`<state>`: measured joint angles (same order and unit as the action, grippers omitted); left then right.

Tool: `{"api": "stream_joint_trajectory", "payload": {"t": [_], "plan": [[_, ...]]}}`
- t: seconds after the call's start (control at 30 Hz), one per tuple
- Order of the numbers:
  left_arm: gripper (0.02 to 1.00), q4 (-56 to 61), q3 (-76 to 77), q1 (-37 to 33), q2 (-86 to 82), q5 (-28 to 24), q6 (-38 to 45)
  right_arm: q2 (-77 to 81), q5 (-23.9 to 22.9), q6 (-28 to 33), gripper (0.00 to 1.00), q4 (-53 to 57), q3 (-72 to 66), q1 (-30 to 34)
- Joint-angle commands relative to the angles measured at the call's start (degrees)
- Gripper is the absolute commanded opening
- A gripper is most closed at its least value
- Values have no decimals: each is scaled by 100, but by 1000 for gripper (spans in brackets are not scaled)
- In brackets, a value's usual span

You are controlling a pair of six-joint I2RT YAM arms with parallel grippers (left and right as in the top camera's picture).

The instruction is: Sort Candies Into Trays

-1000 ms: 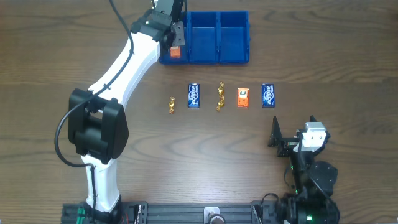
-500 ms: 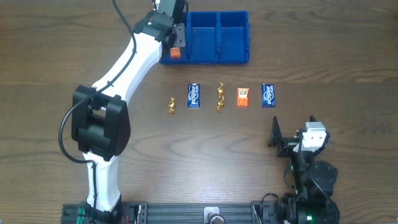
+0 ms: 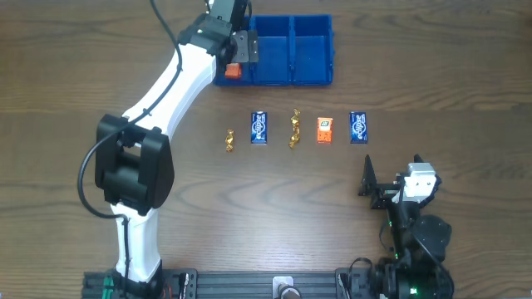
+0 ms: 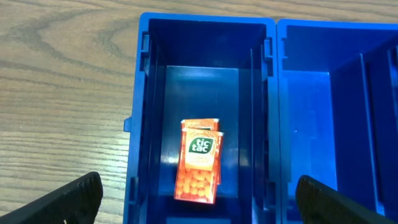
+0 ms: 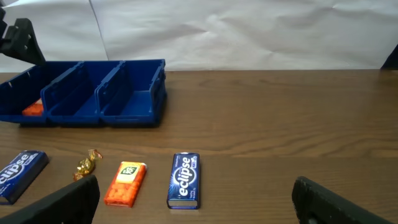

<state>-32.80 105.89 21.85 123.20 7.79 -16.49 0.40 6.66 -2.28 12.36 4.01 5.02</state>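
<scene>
I see left end effector [image 4: 199, 200] spread wide above blue tray's [image 4: 140, 93] end compartment; orange mint box [image 4: 200, 160] lies inside. Right end effector [image 5: 202, 202] also spread.

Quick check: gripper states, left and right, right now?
Left gripper: open, empty, above the orange candy box in the blue tray.
Right gripper: open, holding nothing.

Bright, even light falls from overhead; the wooden table [image 3: 432, 83] carries a dull, soft sheen; the blue tray [image 4: 140, 124] shows pale reflections on its floor; shadows are short and faint; the far white backdrop [image 5: 249, 31] is evenly lit.
</scene>
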Motion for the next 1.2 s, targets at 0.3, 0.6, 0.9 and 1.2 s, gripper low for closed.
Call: {"api": "stream_joint_trajectory", "payload": {"t": [0.3,0.6,0.9,1.2], "plan": [[998,-1499,114,358,-2365,133,-452,-22,9,66,998,9,-15,11],[998,-1410,109,1600,-2286,190,-807,-24,9,66,998,9,-15,11],[991,-935,109,2767,-940,533,-1655,-22,9,66,998,9,-15,11],[991,-739,122,3110,236,310,-2304,-22,9,66,998,9,-15,11]]}}
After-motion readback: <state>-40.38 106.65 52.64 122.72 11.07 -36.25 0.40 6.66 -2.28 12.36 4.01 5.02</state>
